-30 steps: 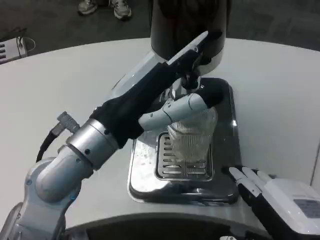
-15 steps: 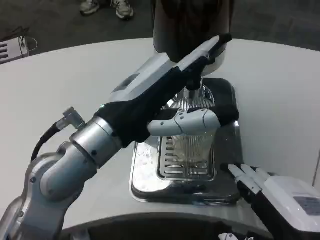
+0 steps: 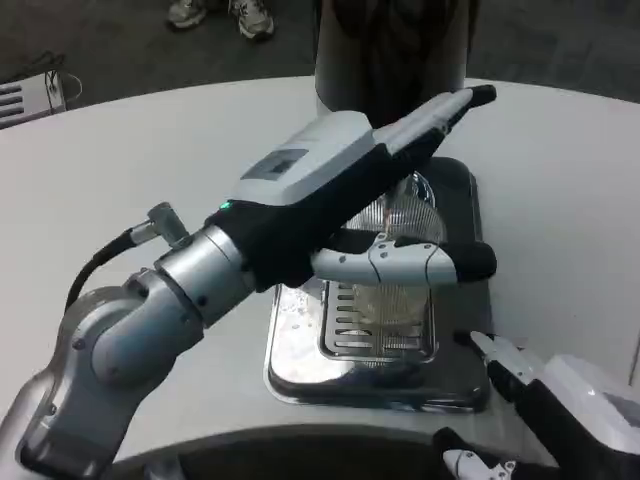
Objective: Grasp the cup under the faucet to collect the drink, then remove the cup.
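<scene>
The left hand (image 3: 385,215) reaches far and rightward from its raised silver forearm, fingers spread above the ribbed clear cup (image 3: 397,260), which stands on the slotted drip tray (image 3: 300,345) below the dark dispenser (image 3: 392,50). The right hand (image 3: 560,410) waits at the near right, holding nothing, fingers loosely extended beside the tray.

One head camera looks steeply down, close over the table (image 3: 120,170).

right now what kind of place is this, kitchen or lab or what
Probably a lab or demo room, not a kitchen: a drink dispenser with a metal drip tray sits on a bare white table, and someone's sneakers stand on dark floor behind.
</scene>
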`<act>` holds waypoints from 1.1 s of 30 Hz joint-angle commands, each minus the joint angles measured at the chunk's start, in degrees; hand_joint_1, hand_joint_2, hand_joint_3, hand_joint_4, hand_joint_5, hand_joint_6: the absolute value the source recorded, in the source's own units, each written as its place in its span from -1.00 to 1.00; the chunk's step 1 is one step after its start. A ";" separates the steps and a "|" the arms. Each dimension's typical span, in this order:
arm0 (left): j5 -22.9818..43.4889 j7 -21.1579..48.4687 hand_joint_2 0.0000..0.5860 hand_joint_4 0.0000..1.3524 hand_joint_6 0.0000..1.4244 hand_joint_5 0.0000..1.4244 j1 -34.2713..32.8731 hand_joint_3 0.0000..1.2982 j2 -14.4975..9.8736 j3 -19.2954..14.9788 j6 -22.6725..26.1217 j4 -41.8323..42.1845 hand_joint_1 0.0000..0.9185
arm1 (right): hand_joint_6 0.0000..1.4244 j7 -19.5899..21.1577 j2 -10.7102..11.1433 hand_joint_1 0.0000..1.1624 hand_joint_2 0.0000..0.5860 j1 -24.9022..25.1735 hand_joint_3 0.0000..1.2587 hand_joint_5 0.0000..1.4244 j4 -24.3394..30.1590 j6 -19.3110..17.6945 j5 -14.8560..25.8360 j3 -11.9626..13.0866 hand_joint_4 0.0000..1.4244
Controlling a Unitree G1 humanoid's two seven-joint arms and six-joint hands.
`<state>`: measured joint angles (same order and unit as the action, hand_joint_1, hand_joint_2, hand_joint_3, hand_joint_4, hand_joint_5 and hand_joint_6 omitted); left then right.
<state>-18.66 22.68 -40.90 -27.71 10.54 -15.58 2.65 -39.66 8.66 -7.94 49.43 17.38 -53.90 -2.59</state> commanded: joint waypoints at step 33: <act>1.56 2.90 -0.95 -1.00 -0.80 -0.89 -0.51 -0.97 -2.93 -0.80 -1.51 -3.70 -1.00 | -1.00 32.48 0.88 0.23 -0.28 15.64 -1.00 -1.00 -33.15 -10.47 32.87 3.34 -1.00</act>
<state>-16.18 23.61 -42.04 -29.64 9.17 -18.28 -0.11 -8.27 9.21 6.69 17.92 8.53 -21.95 1.25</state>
